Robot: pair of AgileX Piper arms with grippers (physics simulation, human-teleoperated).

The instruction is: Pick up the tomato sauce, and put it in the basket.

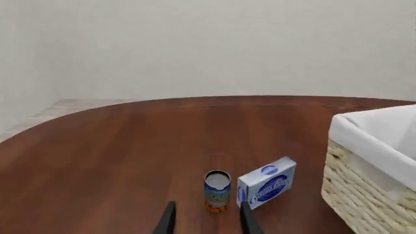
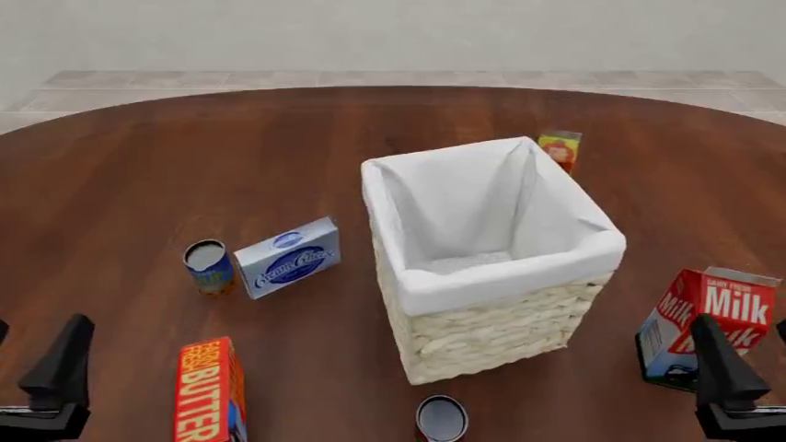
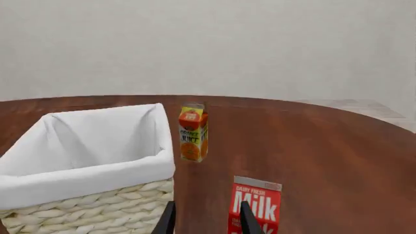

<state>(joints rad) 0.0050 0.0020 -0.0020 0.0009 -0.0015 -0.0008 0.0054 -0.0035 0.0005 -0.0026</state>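
The tomato sauce [image 2: 441, 419] is a small can with a silver-grey top, at the near table edge just in front of the basket; its label hardly shows. The basket [image 2: 491, 322] is large cream wicker with white lining and stands mid-table, also seen as basket [image 1: 370, 195] and basket [image 3: 91, 204]. My left gripper [image 2: 37, 333] hangs open at the near left, with empty fingers [image 1: 167, 220] pointing toward a blue-and-orange can. My right gripper [image 2: 741, 330] hangs open at the near right, with empty fingers [image 3: 248, 219] over the milk carton. The sauce can shows in neither wrist view.
A blue-and-orange can [image 2: 209, 265] and a white-and-blue box [image 2: 290, 257] sit left of the basket. A butter box [image 2: 209, 391] lies at the near left. A milk carton [image 2: 712, 318] stands near right. An orange juice carton [image 2: 560, 149] stands behind the basket.
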